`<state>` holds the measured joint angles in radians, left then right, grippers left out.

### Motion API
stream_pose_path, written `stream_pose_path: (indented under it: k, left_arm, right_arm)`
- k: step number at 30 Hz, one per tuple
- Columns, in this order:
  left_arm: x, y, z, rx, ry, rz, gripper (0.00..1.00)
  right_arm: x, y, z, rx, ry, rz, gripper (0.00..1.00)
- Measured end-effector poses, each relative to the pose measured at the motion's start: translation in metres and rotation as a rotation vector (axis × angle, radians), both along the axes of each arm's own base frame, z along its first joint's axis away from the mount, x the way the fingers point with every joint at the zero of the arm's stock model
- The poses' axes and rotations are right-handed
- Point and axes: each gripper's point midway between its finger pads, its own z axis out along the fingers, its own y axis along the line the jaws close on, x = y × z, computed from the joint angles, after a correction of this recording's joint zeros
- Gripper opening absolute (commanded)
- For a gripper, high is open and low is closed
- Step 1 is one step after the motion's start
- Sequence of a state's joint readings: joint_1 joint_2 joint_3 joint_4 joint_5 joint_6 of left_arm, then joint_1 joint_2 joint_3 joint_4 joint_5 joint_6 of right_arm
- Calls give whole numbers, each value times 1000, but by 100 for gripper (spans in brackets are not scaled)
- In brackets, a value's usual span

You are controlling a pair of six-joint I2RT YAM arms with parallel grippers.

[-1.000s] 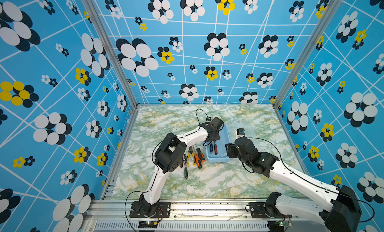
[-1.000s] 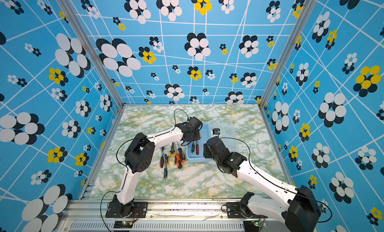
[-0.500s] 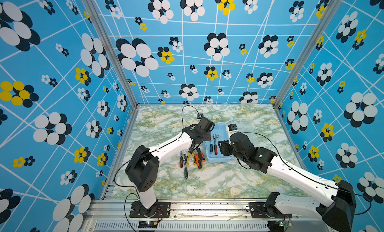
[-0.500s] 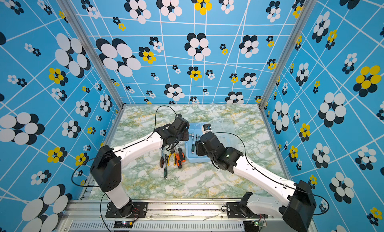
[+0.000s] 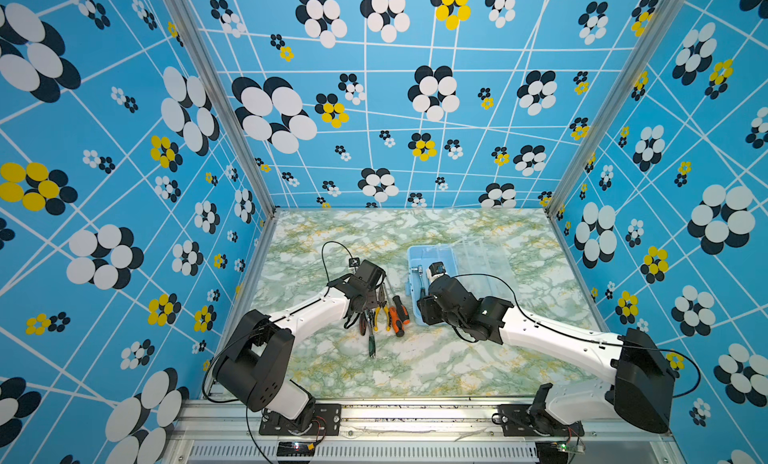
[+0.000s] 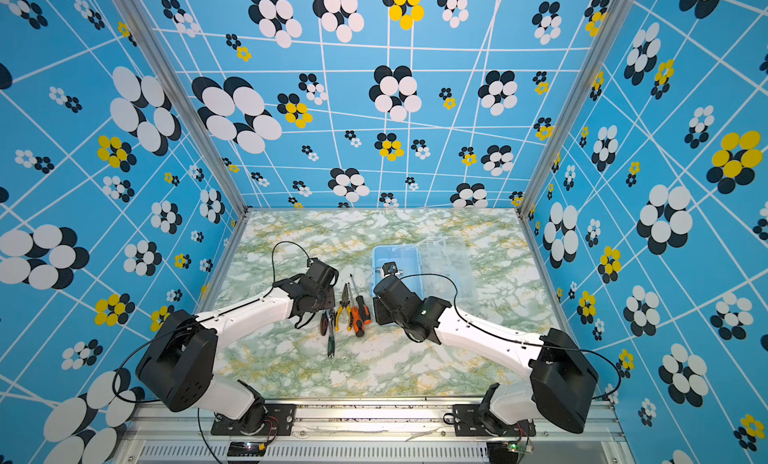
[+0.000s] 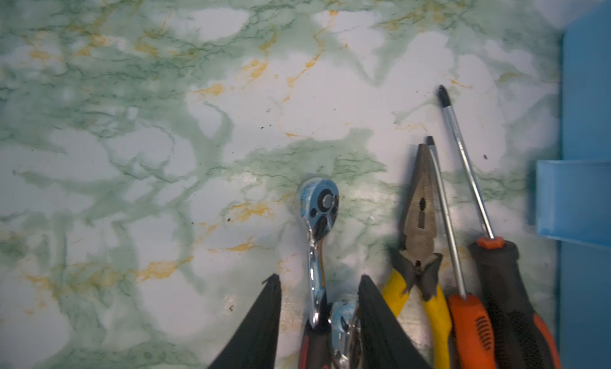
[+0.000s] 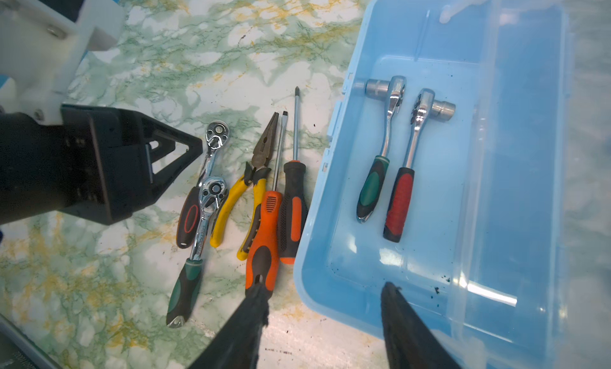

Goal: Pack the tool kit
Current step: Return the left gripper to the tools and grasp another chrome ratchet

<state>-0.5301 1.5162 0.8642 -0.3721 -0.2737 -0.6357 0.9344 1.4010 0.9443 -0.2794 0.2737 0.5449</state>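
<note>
The light-blue tool box (image 8: 363, 261) stands open on the marbled desk (image 5: 374, 366), its clear lid (image 5: 484, 256) laid out on the side away from the loose tools. On the box floor lie a green-handled ratchet wrench (image 8: 372, 188) and a red-handled ratchet wrench (image 8: 400, 205), side by side with bare floor around them.

Outside the box's other long wall runs a row of tools. A black-and-orange Phillips screwdriver (image 8: 292, 212) lies hard by the wall, then come an orange flat-blade screwdriver (image 8: 264, 245) and yellow-handled pliers (image 8: 256, 172). Farthest from the box are a red-gripped ratchet (image 7: 319, 215) and a green-gripped ratchet (image 8: 198, 238), overlapping.

The left end effector (image 7: 319, 279) is spread, a finger either side of the red-gripped ratchet's shank, not pinching it. The right end effector (image 8: 325, 291) is spread across the box's long wall beside the tools and holds nothing. Wide open desk lies before and behind the box.
</note>
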Motion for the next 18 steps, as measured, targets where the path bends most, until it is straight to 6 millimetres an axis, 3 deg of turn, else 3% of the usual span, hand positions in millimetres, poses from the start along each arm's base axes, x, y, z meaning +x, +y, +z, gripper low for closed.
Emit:
stream_pose_path:
  k: [10, 18]
  left_arm:
    - [12, 2, -17, -89, 9, 31, 32]
    - [10, -1, -34, -109, 53, 23, 22]
  right_arm:
    - [6, 8, 3, 13, 0, -9, 57]
    - [8, 11, -5, -3, 13, -9, 56]
